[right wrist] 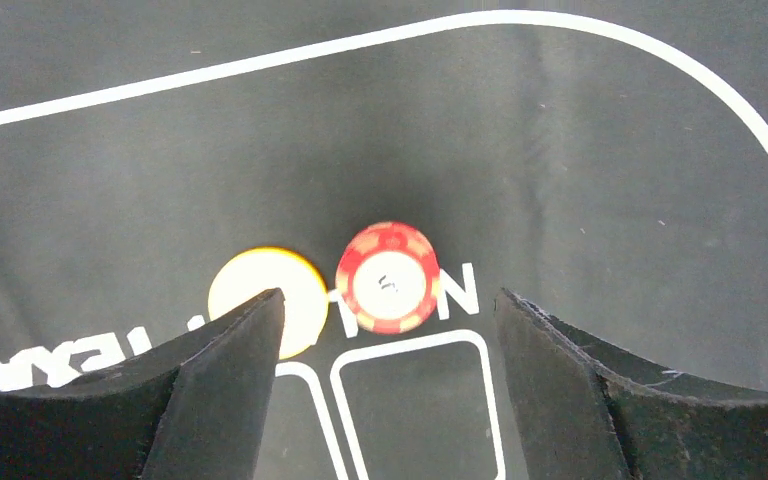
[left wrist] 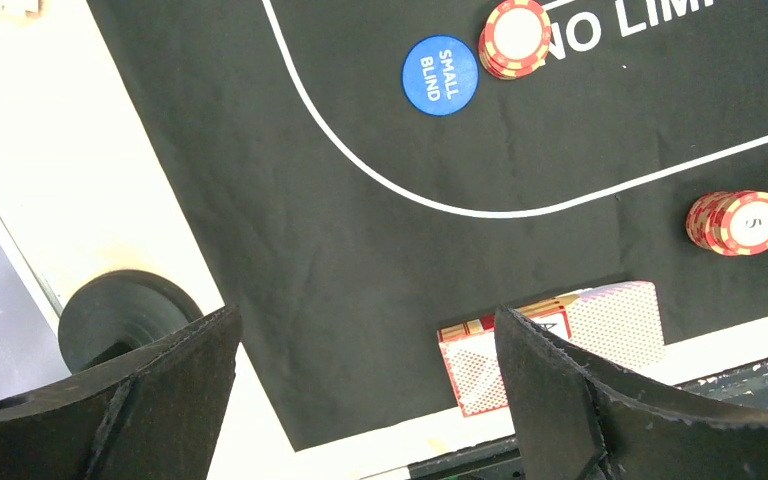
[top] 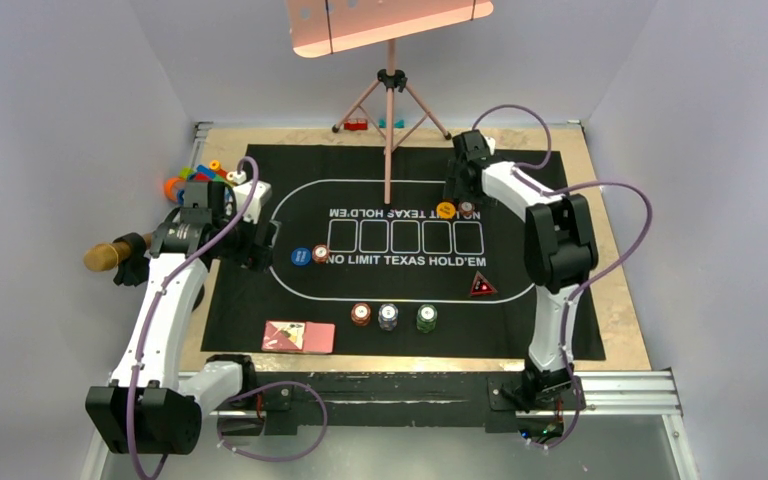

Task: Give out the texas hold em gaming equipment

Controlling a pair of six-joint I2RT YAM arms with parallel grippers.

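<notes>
Looking down from above, we see a black printed mat (top: 250, 300) on a pale wooden table (top: 615, 310), with two white arms rising from the near edge.

The right arm (top: 550, 250) reaches to about 1 o'clock on the mat. Its jaws are spread, pointing down over a red chip (top: 466, 208). In the right wrist view the chip lies flat on the mat between the two dark fingers (right wrist: 210, 400), with a gap on either side. An orange button (top: 446, 210) sits just beside the chip, on its 9 o'clock side in the top view. We cannot tell whether the fingertips touch the mat.

The left arm (top: 165, 290) ends at the mat's 9 o'clock edge, its jaws spread wide with nothing between them. Just beyond them, toward 3 o'clock, lie a blue button (top: 300, 256) marked SMALL BLIND and a small red stack (top: 320, 254), touching or nearly so.

A dark triangle (top: 481, 286) with red marks lies at about 4 o'clock. Three chip stacks stand in a row at 6 o'clock: a red-striped stack (top: 361, 315), a blue-and-white stack (top: 388, 317) and a green stack (top: 426, 318). Pink-backed playing cards (top: 298, 336) lie loosely overlapped at 7 o'clock, near the mat's near edge.

Colourful toy blocks (top: 200, 178) cluster off the mat at 10 o'clock. A pink tripod (top: 390, 100) stands at 12 o'clock.
</notes>
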